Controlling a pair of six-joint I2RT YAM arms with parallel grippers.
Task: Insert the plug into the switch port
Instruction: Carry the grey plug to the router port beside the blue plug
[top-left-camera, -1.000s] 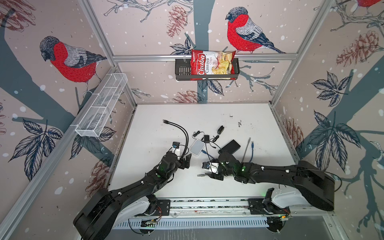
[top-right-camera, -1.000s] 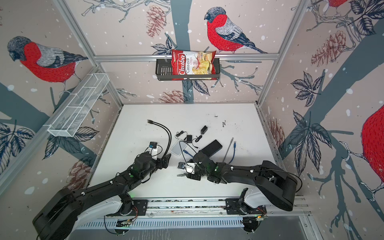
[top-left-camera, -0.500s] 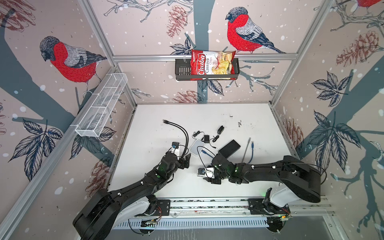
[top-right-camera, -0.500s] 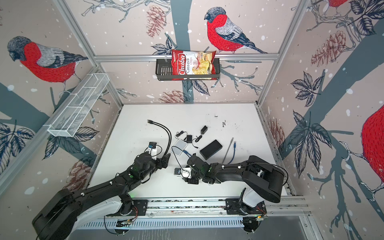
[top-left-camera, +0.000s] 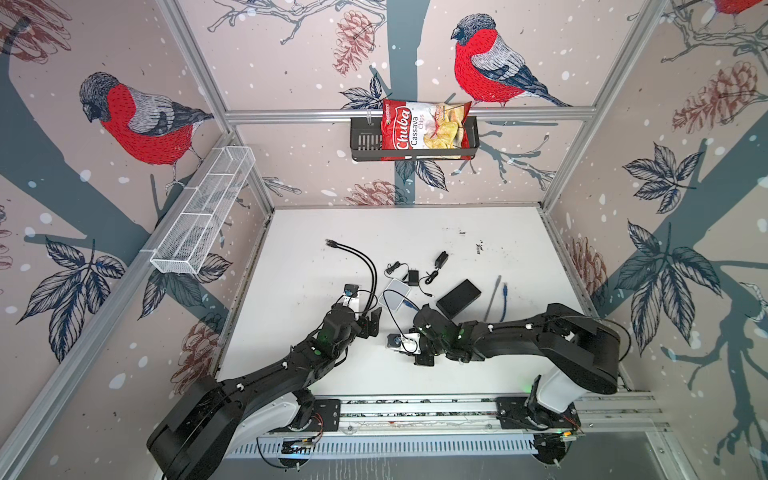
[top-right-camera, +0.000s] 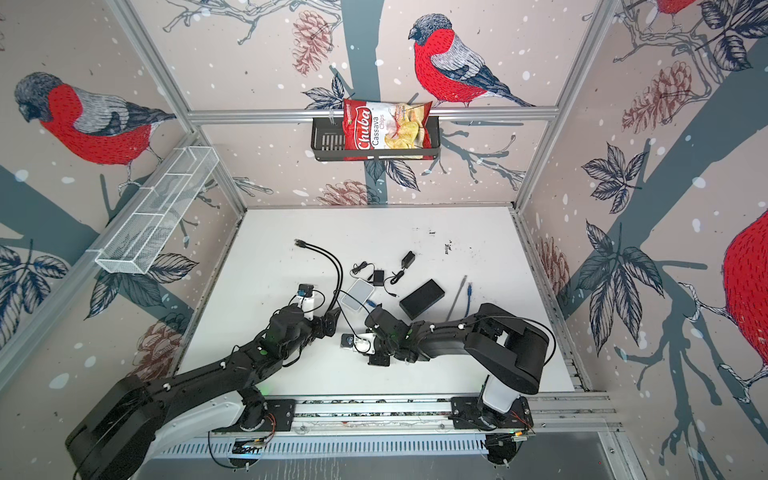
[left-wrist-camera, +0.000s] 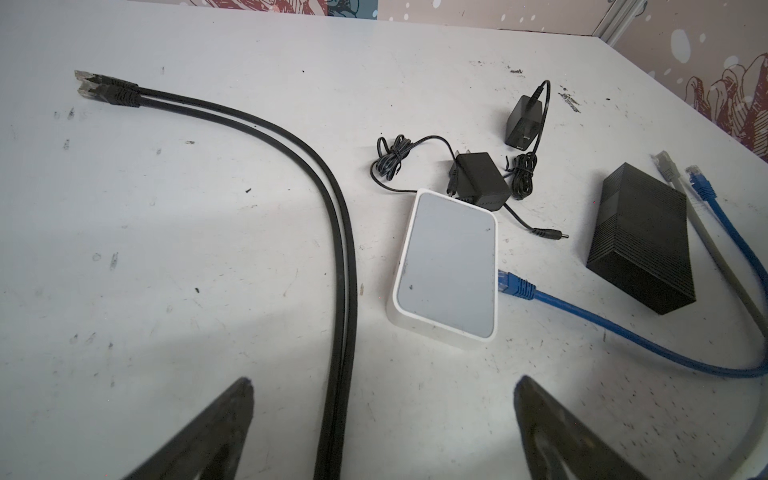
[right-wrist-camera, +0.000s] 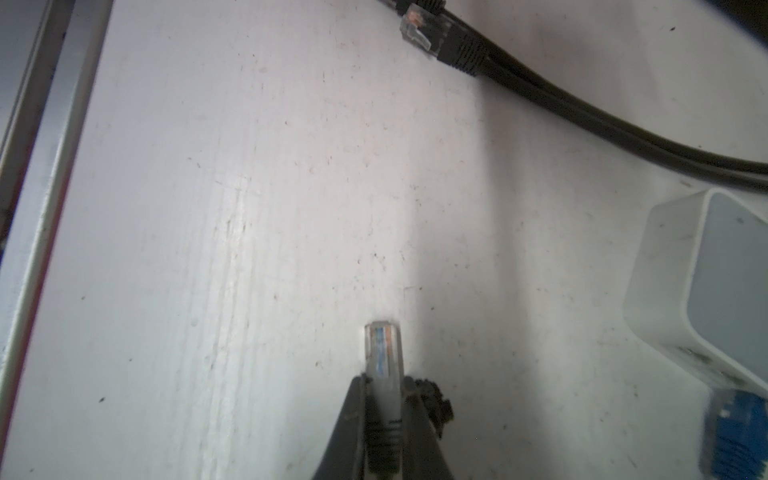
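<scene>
Since a second ago my right fingers (right-wrist-camera: 353, 415) have swung left and clamped the grey plug (right-wrist-camera: 384, 349), tip forward for the nearby white switch (right-wrist-camera: 706, 282), while my left fingers (left-wrist-camera: 216, 424) wait apart

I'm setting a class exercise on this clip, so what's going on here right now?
The right gripper is shut on a grey plug, short of the white switch. A blue plug sits at the switch's side. The left gripper hangs open over the black cables.
</scene>
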